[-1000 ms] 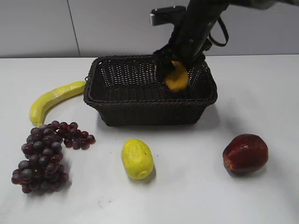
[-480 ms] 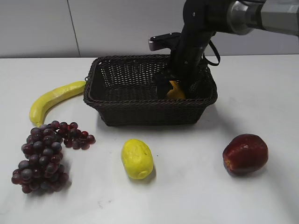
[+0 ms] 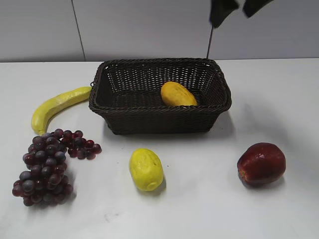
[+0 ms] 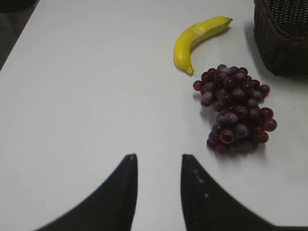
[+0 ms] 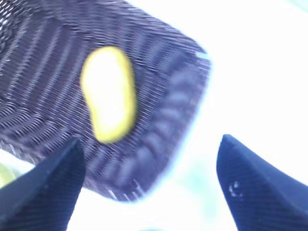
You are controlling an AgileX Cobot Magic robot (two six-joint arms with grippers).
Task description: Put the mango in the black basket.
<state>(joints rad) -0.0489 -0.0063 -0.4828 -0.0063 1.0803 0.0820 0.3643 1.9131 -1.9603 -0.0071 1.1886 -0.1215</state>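
The orange-yellow mango [image 3: 178,94] lies inside the black basket [image 3: 124,111], at its right half, free of any gripper. It also shows in the blurred right wrist view [image 5: 108,94] on the basket's woven floor [image 5: 38,86]. My right gripper [image 3: 235,9] is open and empty, high above the basket's back right corner at the top edge of the exterior view; its fingers [image 5: 151,147] are spread wide. My left gripper [image 4: 158,159] is open and empty above bare table, left of the grapes.
A paler yellow oval fruit [image 3: 146,169] lies in front of the basket. A red apple [image 3: 261,164] is at the right front. A banana [image 3: 57,105] and a bunch of grapes [image 3: 46,164] lie to the left; both also show in the left wrist view, banana [image 4: 196,39] and grapes [image 4: 235,109].
My right gripper lowered the mango into the basket, let go of it and rose up out of the basket. The mango now lies loose on the basket floor.
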